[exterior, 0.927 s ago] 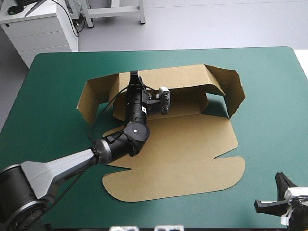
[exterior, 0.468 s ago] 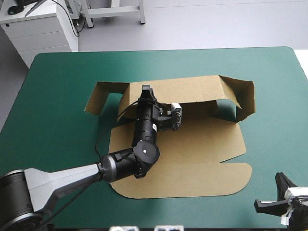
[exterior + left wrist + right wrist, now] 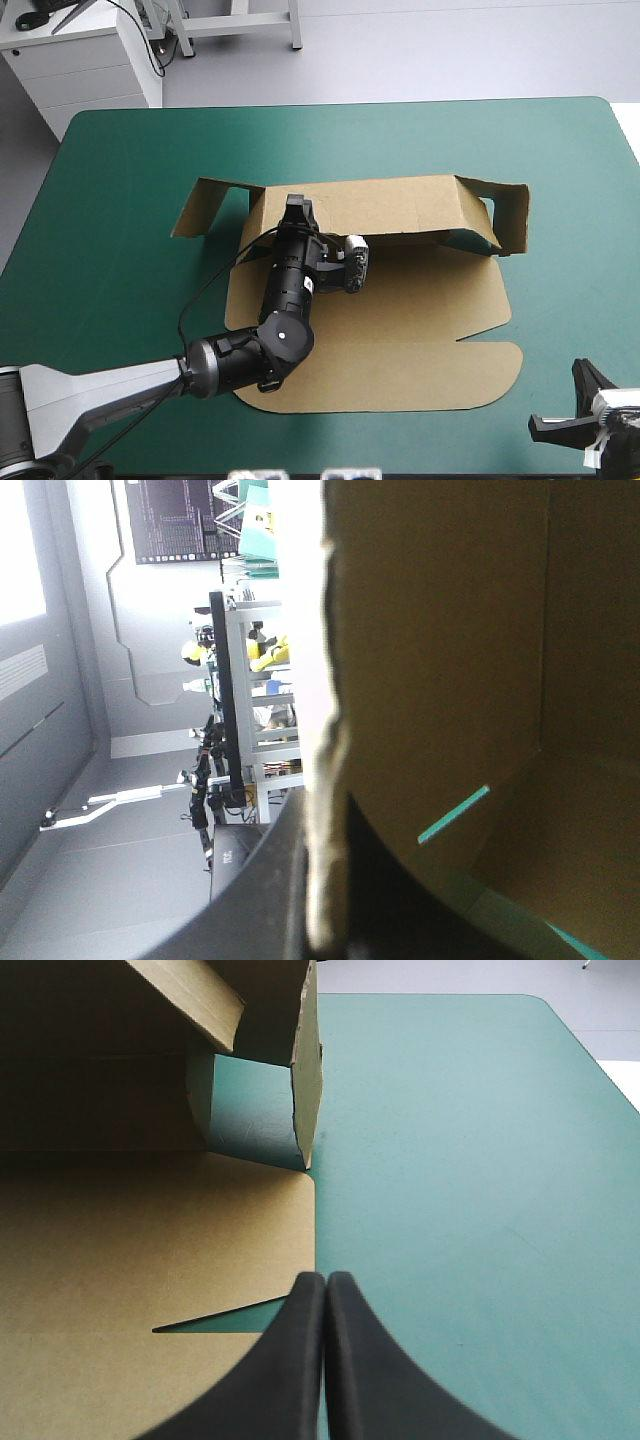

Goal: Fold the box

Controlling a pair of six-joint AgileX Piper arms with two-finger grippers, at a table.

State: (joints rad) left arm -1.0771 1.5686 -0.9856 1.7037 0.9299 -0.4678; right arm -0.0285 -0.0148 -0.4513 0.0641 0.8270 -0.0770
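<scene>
From above, the left end effector [image 3: 296, 208] sits on the top edge of the far wall [image 3: 390, 205] of the box [image 3: 400, 310], towards that wall's left end. The box lies mid-desk [image 3: 120, 160] on the teal-green cover. Its wide near panels lie flat, the far wall is raised, and a flap stands at each far corner, left [image 3: 205, 205] and right [image 3: 508, 212]. The right end effector [image 3: 585, 390] waits at the near right corner, well apart from the board.

In the left wrist view, the left end effector [image 3: 328, 875] is clamped on the box [image 3: 440, 630], with the board's pale cut edge running up between its black fingers [image 3: 250, 910].

In the right wrist view, the right end effector [image 3: 325, 1290] is closed on nothing. Its tips meet above the desk [image 3: 450, 1160], just beside the right edge of the box [image 3: 120, 1260].

The sheet looks light and stiff across its panels but should hinge easily at the creases. It will probably slide on the cover if pushed from one side only. A grip on a wall's free edge near a crease seems best. Cut edges may crush under a hard pinch.
</scene>
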